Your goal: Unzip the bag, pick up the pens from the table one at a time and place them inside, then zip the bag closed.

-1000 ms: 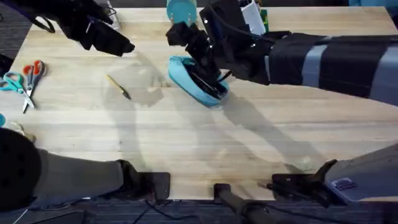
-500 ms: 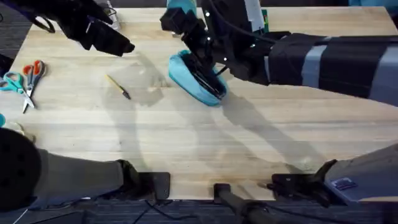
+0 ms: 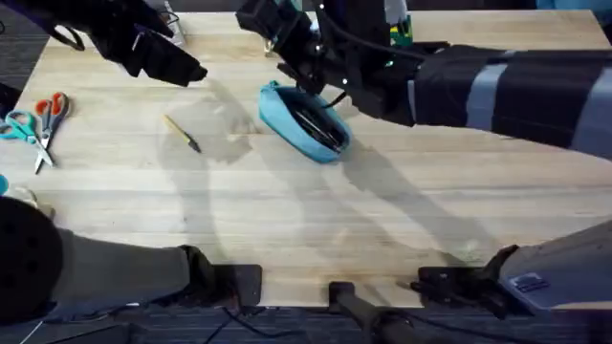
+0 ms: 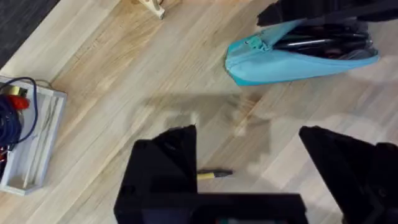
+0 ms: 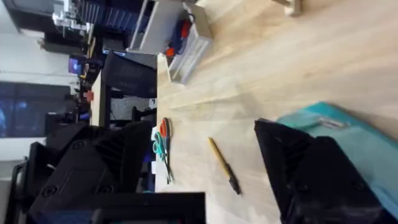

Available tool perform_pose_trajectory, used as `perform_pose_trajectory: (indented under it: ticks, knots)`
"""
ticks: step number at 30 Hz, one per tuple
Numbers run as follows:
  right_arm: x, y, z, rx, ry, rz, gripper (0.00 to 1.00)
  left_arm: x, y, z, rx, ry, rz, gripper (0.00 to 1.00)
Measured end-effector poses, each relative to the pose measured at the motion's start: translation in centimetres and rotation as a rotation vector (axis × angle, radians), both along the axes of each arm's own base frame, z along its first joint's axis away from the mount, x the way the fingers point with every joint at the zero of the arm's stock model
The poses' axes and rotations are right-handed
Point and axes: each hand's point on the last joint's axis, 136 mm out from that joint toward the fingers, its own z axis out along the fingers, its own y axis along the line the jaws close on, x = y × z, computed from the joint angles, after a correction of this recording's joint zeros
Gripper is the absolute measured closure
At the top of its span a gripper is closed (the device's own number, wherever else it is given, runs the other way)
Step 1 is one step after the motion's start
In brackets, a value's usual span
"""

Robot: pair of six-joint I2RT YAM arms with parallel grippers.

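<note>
The light teal bag (image 3: 292,117) lies on the table (image 3: 287,220) at the far middle, its zipper open. Black pens (image 3: 320,129) rest inside it, and the left wrist view shows them in the bag's (image 4: 292,59) mouth as dark sticks (image 4: 317,42). My right gripper (image 3: 273,33) hovers open above the bag's far left end, holding nothing; its wrist view shows the bag (image 5: 354,137) beside one finger. My left gripper (image 3: 182,69) hangs open at the far left, well away from the bag, with a yellow stick on the table below showing between its fingers (image 4: 165,162).
A thin yellow stick with a dark tip (image 3: 182,134) lies left of the bag. Scissors (image 3: 43,119) sit at the table's left edge. A clear tray of cables (image 4: 28,146) and a teal disc (image 3: 277,11) stand along the far edge.
My right gripper has lifted off the bag and drawn back toward the far left. The bag, the pens in it and the left arm have stayed put.
</note>
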Motion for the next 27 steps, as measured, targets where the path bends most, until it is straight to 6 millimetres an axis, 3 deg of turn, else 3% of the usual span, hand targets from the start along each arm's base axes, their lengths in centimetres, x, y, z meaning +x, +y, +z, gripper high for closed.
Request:
perform_pose_trajectory:
  ticks: [9, 27]
  knots:
    - [0.7, 0.5, 2.4, -0.056, -0.126, 0.043, 0.004, 0.0, 0.0, 0.0, 0.0, 0.0, 0.0, 0.008]
    - [-0.4, 0.1, 0.8, -0.256, -0.092, 0.14, 0.004, 0.0, 0.0, 0.0, 0.0, 0.0, 0.0, 0.008]
